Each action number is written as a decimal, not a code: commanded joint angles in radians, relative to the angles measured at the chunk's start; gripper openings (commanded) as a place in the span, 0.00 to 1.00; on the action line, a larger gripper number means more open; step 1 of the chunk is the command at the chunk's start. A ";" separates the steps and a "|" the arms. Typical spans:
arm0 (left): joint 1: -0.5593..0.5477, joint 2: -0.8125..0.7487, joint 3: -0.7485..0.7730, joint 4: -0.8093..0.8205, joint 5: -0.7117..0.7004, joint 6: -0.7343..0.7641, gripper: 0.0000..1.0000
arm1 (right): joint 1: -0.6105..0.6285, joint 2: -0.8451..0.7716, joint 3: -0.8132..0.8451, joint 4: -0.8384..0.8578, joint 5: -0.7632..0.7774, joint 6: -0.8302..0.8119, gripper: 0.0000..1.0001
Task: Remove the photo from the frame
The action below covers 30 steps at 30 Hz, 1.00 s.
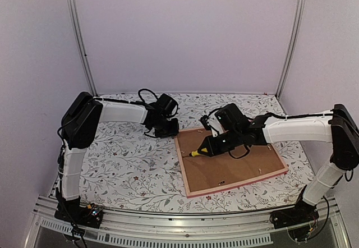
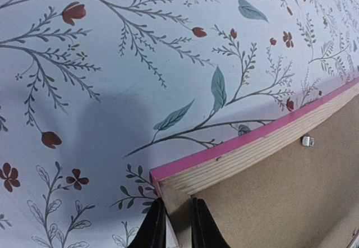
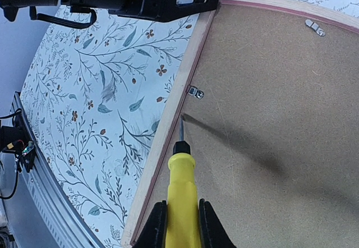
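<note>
The frame [image 1: 183, 172] lies face down on the table, its pink edge and pale wooden rails around a brown backing board [image 1: 238, 166]. The photo is hidden beneath that board. My left gripper [image 2: 175, 228] is shut on the frame's far-left corner [image 2: 174, 189], one finger either side of the rail. My right gripper [image 3: 180, 228] is shut on a yellow-handled screwdriver [image 3: 182, 189]. Its metal tip [image 3: 182, 122] touches the seam between the backing board [image 3: 269, 119] and the left rail [image 3: 168, 130], just below a small metal clip [image 3: 195, 92].
A second metal clip [image 3: 315, 27] sits near the far rail. The floral tablecloth [image 1: 129, 164] covers the table. Metal posts [image 1: 84, 46] and walls stand behind, and an aluminium rail [image 1: 168, 225] runs along the near edge.
</note>
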 commanded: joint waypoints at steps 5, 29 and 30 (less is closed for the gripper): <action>-0.006 -0.016 -0.020 -0.010 0.029 0.041 0.15 | 0.006 0.034 -0.001 0.023 0.064 0.036 0.00; -0.006 -0.016 -0.034 -0.001 0.029 0.043 0.14 | 0.005 0.079 0.024 0.041 0.118 0.064 0.00; -0.006 -0.017 -0.034 -0.001 0.029 0.043 0.14 | 0.006 0.080 0.023 0.040 0.120 0.065 0.00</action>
